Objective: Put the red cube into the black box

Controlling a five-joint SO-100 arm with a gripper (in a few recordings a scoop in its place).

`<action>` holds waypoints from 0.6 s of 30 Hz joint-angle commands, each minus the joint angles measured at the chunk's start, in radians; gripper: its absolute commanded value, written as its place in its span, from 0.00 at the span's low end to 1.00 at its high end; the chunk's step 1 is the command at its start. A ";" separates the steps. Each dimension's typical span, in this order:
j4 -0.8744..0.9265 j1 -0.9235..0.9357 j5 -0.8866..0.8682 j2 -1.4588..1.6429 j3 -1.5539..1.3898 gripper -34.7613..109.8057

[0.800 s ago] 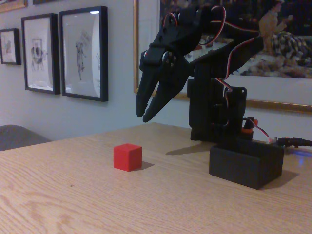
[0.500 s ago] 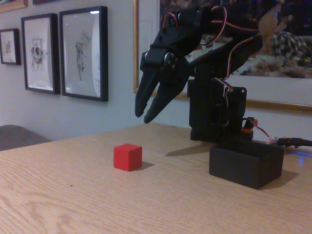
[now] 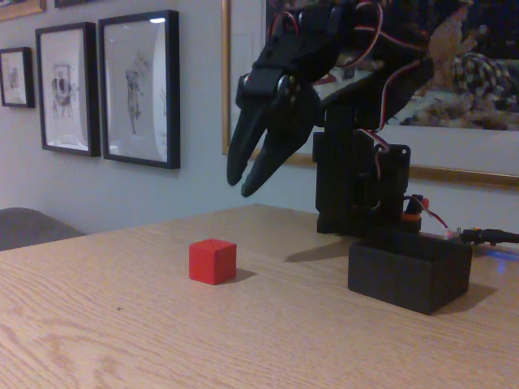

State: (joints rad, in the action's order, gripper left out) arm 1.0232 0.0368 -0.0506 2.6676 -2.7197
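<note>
Black and wired in red, the arm is carrying its tool (image 3: 242, 185) slightly higher in the fixed view than it was half a second ago, the two pointed fingers (image 3: 263, 166) now tilting down and to the left with only a narrow gap between their tips; the tool is standing slightly parted and gripping nothing. Nothing else is changing: the red cube (image 3: 212, 261) and the black box (image 3: 409, 274) are sitting exactly where they were in the earlier frames.

The red cube is showing as a small, plain, bright red block with matte faces and crisp edges, resting flat on the pale wood-grain surface (image 3: 122, 324) and casting a soft shadow to its right. The black box, low, matte and open-topped with thick walls, is standing on the same surface to the right of the cube, well apart from it and just in front of the arm's base.

The cube is lying below the tool and a little to the left of its fingertips, with clear air between them; the tool is hanging well above the surface, touching neither cube nor box. Framed pictures (image 3: 138, 85) are hanging on the wall behind.
</note>
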 commanded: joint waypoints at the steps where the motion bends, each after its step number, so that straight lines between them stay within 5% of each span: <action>1: -0.029 -0.008 -0.028 -0.161 0.074 0.38; 18: -0.064 0.025 -0.063 -0.606 0.325 0.46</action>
State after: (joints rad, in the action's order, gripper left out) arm 0.9618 0.0476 -0.0966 2.1200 -2.4467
